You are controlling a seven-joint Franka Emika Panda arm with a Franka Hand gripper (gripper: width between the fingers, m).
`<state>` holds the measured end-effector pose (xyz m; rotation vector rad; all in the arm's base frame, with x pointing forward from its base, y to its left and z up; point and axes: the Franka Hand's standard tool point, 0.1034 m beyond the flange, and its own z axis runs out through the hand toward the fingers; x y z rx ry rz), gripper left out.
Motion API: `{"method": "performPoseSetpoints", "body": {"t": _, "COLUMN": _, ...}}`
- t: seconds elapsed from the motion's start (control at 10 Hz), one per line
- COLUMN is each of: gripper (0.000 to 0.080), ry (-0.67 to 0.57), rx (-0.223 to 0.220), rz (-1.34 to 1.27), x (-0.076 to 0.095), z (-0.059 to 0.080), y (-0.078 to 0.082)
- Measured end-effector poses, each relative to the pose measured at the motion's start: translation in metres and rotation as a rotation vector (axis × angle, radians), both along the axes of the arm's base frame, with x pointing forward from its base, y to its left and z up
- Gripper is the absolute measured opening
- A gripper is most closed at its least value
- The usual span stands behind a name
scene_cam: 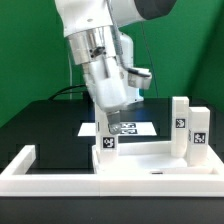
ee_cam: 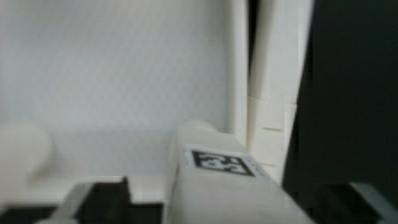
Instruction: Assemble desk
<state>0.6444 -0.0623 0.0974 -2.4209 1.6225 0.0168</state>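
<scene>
In the exterior view the arm reached down over the black bench (scene_cam: 45, 125), its gripper (scene_cam: 112, 122) low above a short white leg (scene_cam: 106, 143) that stood upright with a black-and-white tag on its face. That leg stood at the near edge of the bench, just behind the long white border wall (scene_cam: 60, 172). The wrist view showed the same leg (ee_cam: 217, 160) between the two dark fingertips (ee_cam: 93, 198), with a gap on each side, so the gripper stood wide and held nothing. Behind the leg lay the broad white desk top (ee_cam: 116, 70). Further toward the exterior view's right, two more legs (scene_cam: 190, 128) stood upright side by side, each tagged. The marker board (scene_cam: 130, 127) lay flat behind the gripper.
</scene>
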Motion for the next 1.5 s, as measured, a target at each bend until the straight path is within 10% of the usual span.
{"method": "performPoseSetpoints", "body": {"t": 1.0, "gripper": 0.0649, "ry": -0.096, "rx": -0.140, "rz": 0.917, "x": -0.0017, "z": 0.0022, "y": -0.0095}}
{"method": "performPoseSetpoints", "body": {"t": 1.5, "gripper": 0.0291, "ry": -0.051, "rx": -0.121, "rz": 0.652, "x": -0.0016, "z": 0.0021, "y": -0.0096}}
